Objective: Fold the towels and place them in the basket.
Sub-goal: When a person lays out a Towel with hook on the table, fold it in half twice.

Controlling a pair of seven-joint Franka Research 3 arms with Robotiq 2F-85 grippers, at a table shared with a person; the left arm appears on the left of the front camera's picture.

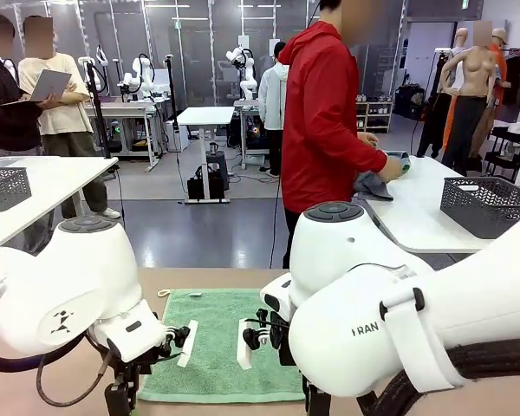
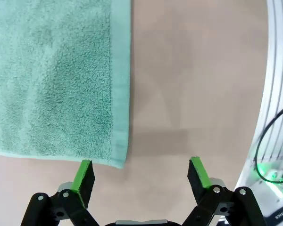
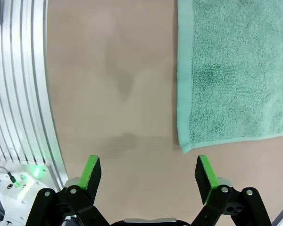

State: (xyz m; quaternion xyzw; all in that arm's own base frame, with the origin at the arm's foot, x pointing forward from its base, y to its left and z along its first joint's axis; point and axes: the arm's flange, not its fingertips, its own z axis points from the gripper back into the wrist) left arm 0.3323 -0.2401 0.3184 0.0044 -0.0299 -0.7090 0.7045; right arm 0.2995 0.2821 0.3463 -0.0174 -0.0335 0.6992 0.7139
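**Mint green towel lies flat, ungripped**

The mint green towel is spread flat on the tan table. The left gripper hovers by one near corner, jaws wide apart. The right gripper, equally open and empty, hovers by the other. Beyond, a person in red handles cloth at a white table bearing a dark mesh basket.

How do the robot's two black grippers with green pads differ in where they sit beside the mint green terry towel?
The left gripper has one green pad right at the mint green terry towel's hem, near a corner; the right gripper has the towel's corner clearly apart from both pads. The left gripper sits at the towel's left side, the right at its right. Both are open and empty over tan tabletop.
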